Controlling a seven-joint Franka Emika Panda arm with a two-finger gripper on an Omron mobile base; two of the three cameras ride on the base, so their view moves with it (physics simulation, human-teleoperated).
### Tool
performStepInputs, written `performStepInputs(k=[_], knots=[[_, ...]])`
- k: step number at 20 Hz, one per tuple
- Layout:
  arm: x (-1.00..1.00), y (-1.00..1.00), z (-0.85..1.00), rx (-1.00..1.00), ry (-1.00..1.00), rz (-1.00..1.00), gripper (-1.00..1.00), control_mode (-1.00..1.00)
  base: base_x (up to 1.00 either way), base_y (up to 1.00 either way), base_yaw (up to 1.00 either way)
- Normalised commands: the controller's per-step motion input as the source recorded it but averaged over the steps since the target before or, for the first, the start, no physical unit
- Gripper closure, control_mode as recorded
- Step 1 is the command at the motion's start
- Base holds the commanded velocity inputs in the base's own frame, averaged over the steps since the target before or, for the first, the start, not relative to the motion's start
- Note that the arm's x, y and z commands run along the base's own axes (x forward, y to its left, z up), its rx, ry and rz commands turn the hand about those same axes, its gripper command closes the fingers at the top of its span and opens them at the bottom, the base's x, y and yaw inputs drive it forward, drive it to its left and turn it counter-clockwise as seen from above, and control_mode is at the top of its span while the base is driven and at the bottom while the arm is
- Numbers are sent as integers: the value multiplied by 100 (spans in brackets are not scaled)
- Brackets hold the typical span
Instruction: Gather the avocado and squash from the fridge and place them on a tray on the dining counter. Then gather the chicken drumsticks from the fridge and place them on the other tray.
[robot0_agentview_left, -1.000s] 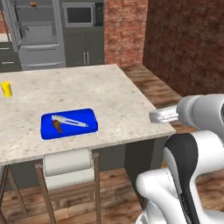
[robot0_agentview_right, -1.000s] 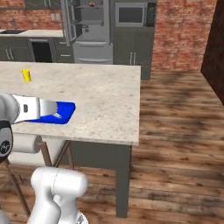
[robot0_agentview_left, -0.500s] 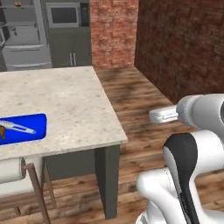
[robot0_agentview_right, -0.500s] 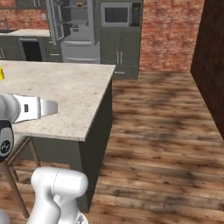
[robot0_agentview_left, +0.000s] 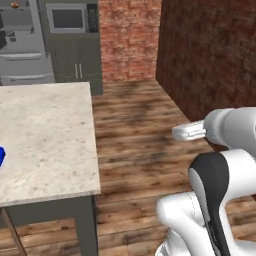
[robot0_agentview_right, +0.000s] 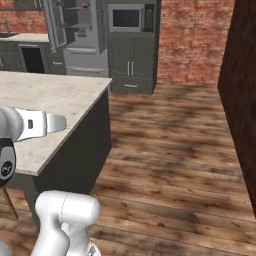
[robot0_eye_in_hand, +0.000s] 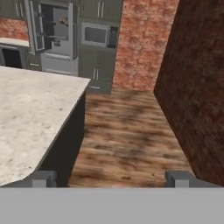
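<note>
Gripper (robot0_eye_in_hand: 112, 180) jaws stand wide apart with nothing between them, pointing across bare wooden floor (robot0_agentview_right: 175, 150) toward the far cabinets. The dining worktop (robot0_agentview_left: 45, 135) takes the left of the left base view; its right edge and near right corner border open floor that runs to the brick wall (robot0_agentview_left: 210, 55). A sliver of blue tray (robot0_agentview_left: 1, 156) shows at the worktop's left side, cut by the frame. Beyond the worktop's far edge the fridge (robot0_eye_in_hand: 52, 35) stands with its door open, a small orange-red item (robot0_eye_in_hand: 64, 20) on an upper shelf, too small to identify
</note>
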Motion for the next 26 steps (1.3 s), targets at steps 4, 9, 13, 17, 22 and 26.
performStepInputs(k=[4, 9, 13, 17, 22, 26], knots=[[0, 0, 0, 0, 0, 0, -100, 100, 80, -67, 30], [0, 0, 0, 0, 0, 0, -100, 100, 72, -63, 35], [0, 0, 0, 0, 0, 0, -100, 100, 70, -64, 35], [0, 0, 0, 0, 0, 0, -100, 100, 66, -69, 34], [0, 0, 0, 0, 0, 0, -100, 100, 61, -73, 33], [0, 0, 0, 0, 0, 0, -100, 100, 61, -73, 33]])
